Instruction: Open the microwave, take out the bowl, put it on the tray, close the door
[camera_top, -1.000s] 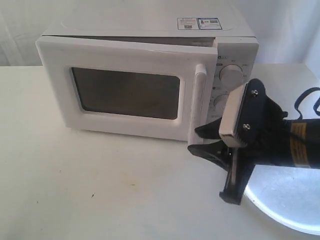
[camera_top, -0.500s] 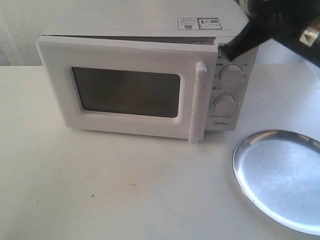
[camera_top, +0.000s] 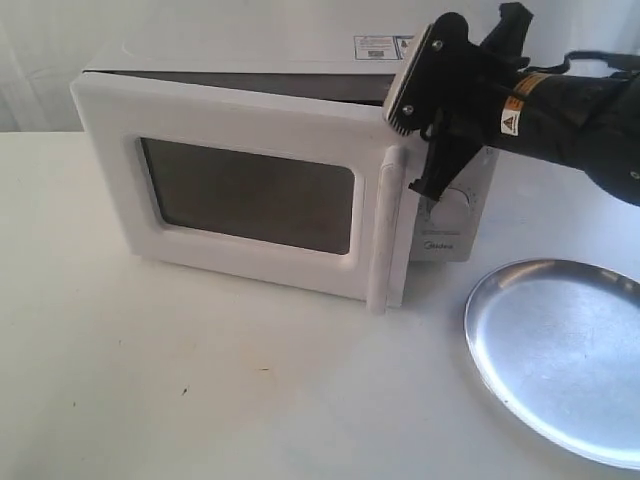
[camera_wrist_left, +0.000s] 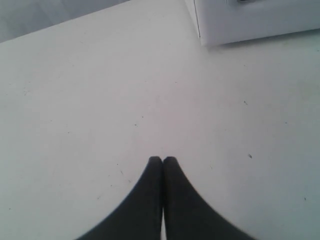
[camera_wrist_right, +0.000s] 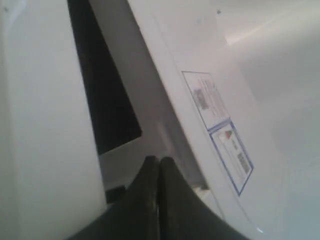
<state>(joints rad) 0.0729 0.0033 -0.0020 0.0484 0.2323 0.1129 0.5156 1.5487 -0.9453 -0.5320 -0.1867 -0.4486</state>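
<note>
**Microwave door ajar on a white surface**

A plain white surface, marked by a few small dark specks, runs back to a pale draped backdrop. The microwave, boxy and white, stands at the rear of it. Its door hangs slightly ajar, with a dark gap along the top, a dark window and a tall white bar handle. The tray, round and shiny silver, lies front right, apart from the microwave. The "Midea" logo sits low on the knob panel. The stickers on top are too small to read. The right pincer, fingers pressed together, points into the door's top gap. The left pincer, likewise pressed together, hovers over bare surface.
</note>
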